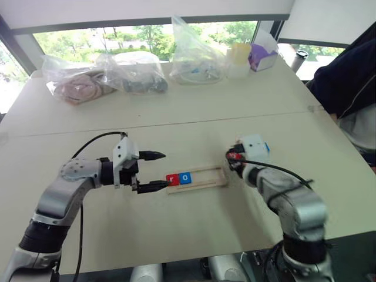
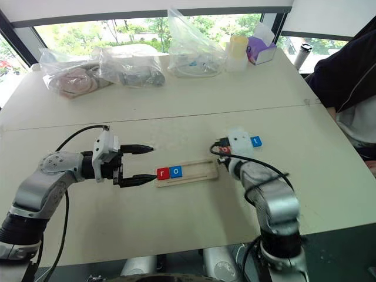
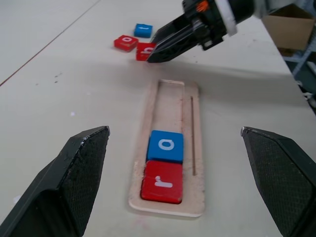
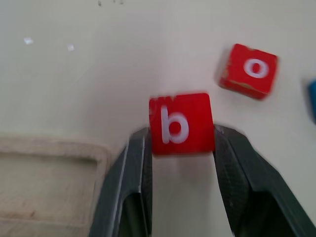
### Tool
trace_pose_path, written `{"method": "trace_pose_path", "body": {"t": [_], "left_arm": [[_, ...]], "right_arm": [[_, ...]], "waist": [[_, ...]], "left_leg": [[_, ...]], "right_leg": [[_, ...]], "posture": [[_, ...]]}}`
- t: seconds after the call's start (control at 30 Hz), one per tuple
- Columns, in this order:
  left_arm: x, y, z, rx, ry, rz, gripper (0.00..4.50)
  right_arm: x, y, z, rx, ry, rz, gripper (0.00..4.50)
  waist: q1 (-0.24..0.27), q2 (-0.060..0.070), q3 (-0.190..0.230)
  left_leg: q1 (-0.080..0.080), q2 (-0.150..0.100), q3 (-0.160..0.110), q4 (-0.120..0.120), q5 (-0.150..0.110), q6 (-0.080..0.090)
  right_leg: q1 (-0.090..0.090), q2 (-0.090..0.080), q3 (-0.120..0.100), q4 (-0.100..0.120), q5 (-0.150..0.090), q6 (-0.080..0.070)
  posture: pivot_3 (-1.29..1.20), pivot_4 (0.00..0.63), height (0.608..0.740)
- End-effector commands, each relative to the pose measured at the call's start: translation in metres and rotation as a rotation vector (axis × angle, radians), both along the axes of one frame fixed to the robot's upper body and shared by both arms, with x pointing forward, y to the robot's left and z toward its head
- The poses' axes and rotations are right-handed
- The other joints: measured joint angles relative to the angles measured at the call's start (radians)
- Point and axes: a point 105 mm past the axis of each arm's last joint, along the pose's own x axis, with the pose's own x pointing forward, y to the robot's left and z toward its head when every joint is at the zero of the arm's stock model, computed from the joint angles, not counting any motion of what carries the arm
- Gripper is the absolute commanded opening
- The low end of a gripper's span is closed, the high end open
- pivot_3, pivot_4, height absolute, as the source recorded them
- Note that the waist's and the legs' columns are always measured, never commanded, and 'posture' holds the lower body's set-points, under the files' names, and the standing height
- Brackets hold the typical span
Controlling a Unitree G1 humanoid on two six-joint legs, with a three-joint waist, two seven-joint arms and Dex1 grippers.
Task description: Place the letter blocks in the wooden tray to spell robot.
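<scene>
The right pincer (image 4: 181, 136) grips the red square "b" block (image 4: 181, 123) near its edge; it could slip before reaching the light-wood tray (image 1: 218, 177); the left pincer (image 1: 160, 171) gapes wide.

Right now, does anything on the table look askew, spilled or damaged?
Nothing stands out. The red r block and blue o block sit square at one end of the long light-wood tray. The right end effector grips the red b block near its edge.

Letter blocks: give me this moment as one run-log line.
tray: red r, blue o seated | right gripper: jaws shut on red b | table: red o, blue t | left gripper: open
</scene>
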Motion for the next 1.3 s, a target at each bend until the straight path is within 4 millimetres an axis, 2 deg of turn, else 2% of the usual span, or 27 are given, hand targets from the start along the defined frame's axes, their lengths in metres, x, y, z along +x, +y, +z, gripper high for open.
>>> {"method": "trace_pose_path", "body": {"t": [0.03, 0.2, 0.33, 0.5, 0.63, 0.7, 0.73, 0.83, 0.93, 1.03, 1.13, 1.3], "left_arm": [[-0.007, -0.016, 0.008, -0.026, -0.038, -0.089, 4.50], [-0.003, -0.029, 0.011, -0.050, -0.048, -0.115, 4.50], [0.000, -0.031, 0.012, -0.056, -0.053, -0.134, 4.50], [0.001, -0.032, 0.009, -0.046, -0.056, -0.143, 4.50], [0.000, -0.031, 0.010, -0.041, -0.061, -0.145, 4.50], [-0.002, -0.029, 0.012, -0.040, -0.061, -0.150, 4.50], [-0.003, -0.028, 0.013, -0.039, -0.056, -0.151, 4.50], [-0.004, -0.022, 0.012, -0.031, -0.042, -0.151, 4.50], [-0.004, -0.021, 0.016, -0.042, -0.038, -0.153, 4.50], [-0.002, -0.019, 0.017, -0.045, -0.044, -0.141, 4.50], [-0.003, -0.018, 0.018, -0.051, -0.050, -0.127, 4.50], [-0.008, -0.019, 0.017, -0.052, -0.047, -0.109, 4.50]], "right_arm": [[-0.028, -0.013, -0.008, 0.038, 0.062, -0.058, 1.14], [-0.035, -0.025, -0.020, 0.085, 0.102, -0.127, 1.14], [-0.019, -0.028, -0.021, 0.101, 0.063, -0.137, 1.14], [-0.013, -0.029, -0.026, 0.101, 0.060, -0.128, 1.14], [-0.014, -0.025, -0.027, 0.099, 0.060, -0.095, 3.10], [-0.016, -0.021, -0.017, 0.080, 0.044, 0.017, 4.14], [-0.017, -0.020, -0.005, 0.028, 0.005, 0.120, 4.47], [-0.028, -0.022, 0.016, -0.183, -0.058, 0.430, 4.47], [-0.034, -0.029, 0.023, -0.261, -0.086, 0.668, 4.47], [-0.029, -0.043, 0.016, -0.274, -0.061, 0.765, 4.47], [-0.023, -0.047, 0.012, -0.225, -0.070, 0.844, 4.47], [-0.005, -0.058, -0.002, -0.253, -0.042, 0.905, 4.47]], "waist": [[-0.001, 0.000, 0.000], [-0.004, 0.000, 0.000], [-0.006, 0.000, 0.000], [-0.005, 0.000, 0.000], [-0.005, -0.001, 0.000], [-0.005, -0.001, 0.000], [-0.004, 0.000, 0.000], [-0.002, 0.003, 0.003], [-0.004, 0.000, 0.004], [-0.005, -0.002, 0.005], [-0.003, -0.002, 0.005], [-0.003, -0.002, 0.005]], "left_leg": [[0.001, 0.000, 0.000, 0.000, 0.000, 0.000], [0.003, -0.001, 0.001, 0.000, 0.001, -0.001], [0.005, -0.001, 0.001, 0.000, 0.001, -0.001], [0.005, -0.001, 0.001, 0.000, 0.001, -0.001], [0.005, -0.001, 0.001, 0.000, 0.001, -0.001], [0.005, -0.001, 0.001, 0.000, 0.001, -0.001], [0.005, -0.001, 0.001, 0.000, 0.001, -0.001], [0.004, -0.004, 0.001, 0.000, 0.001, -0.001], [0.005, -0.005, 0.001, -0.001, 0.000, -0.001], [0.006, -0.004, 0.001, -0.001, 0.000, 0.000], [0.005, -0.004, 0.001, 0.000, 0.000, 0.000], [0.006, -0.004, 0.001, 0.000, 0.000, 0.000]], "right_leg": [[0.001, 0.000, 0.000, 0.000, 0.000, 0.000], [0.003, 0.000, 0.001, 0.000, -0.002, -0.003], [0.005, 0.000, 0.001, -0.001, -0.002, -0.002], [0.005, 0.000, 0.001, -0.001, -0.002, -0.002], [0.005, 0.000, 0.001, -0.001, -0.002, -0.003], [0.005, 0.000, 0.001, -0.001, -0.002, -0.003], [0.005, 0.000, 0.001, -0.001, -0.002, -0.003], [0.006, -0.003, 0.001, -0.003, -0.003, -0.001], [0.007, -0.003, 0.001, -0.005, -0.004, 0.000], [0.008, -0.001, 0.001, -0.006, -0.004, 0.000], [0.008, -0.001, 0.001, -0.006, -0.003, 0.001], [0.008, -0.002, 0.002, -0.006, -0.002, 0.002]], "posture": [[0.00, 0.150, 0.740], [0.00, 0.150, 0.740], [0.00, 0.150, 0.740], [0.00, 0.150, 0.740], [0.00, 0.150, 0.740], [0.00, 0.150, 0.740], [0.00, 0.150, 0.740], [0.00, 0.150, 0.740], [0.00, 0.150, 0.740], [0.00, 0.150, 0.740], [0.00, 0.150, 0.740], [0.00, 0.150, 0.740]]}}
